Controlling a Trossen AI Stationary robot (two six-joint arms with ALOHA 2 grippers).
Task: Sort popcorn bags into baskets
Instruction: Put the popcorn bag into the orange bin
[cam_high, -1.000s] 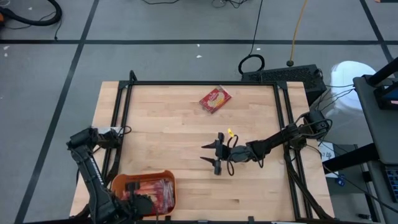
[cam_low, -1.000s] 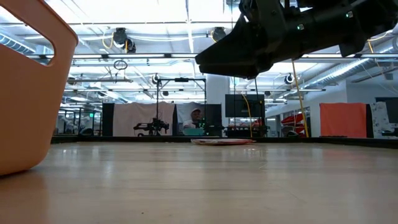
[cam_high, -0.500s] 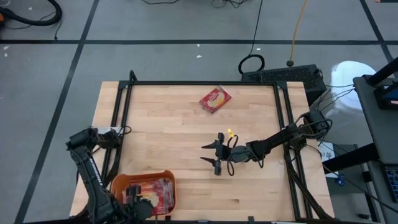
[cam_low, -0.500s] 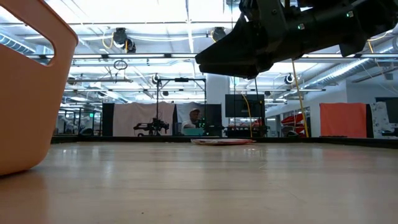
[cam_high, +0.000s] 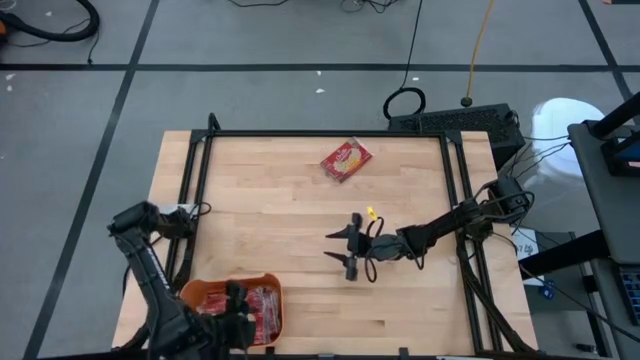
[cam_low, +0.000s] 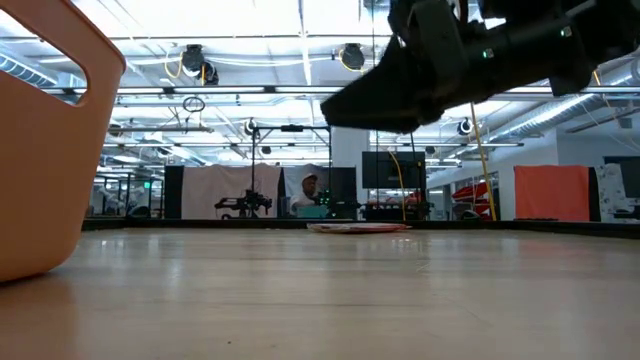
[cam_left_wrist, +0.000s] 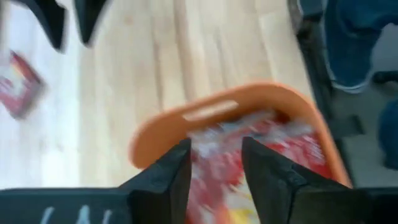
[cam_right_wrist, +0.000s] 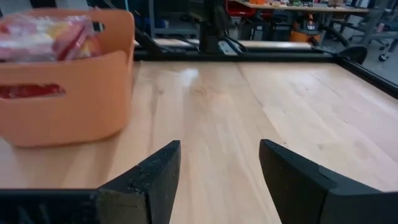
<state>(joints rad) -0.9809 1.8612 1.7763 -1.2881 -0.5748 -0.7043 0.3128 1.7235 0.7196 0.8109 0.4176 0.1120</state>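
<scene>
Popcorn bags (cam_high: 255, 306) fill orange basket (cam_high: 200, 291); no print legible. Left claw (cam_high: 236, 322) and right claw (cam_high: 347, 250) gape empty.

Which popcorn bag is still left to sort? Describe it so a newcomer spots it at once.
Start at the wooden table and look to its far edge, opposite the orange basket in the near left corner. One red popcorn bag with a yellow picture lies flat there, turned at an angle. It is the only bag on bare wood; the others are piled in the basket.
</scene>
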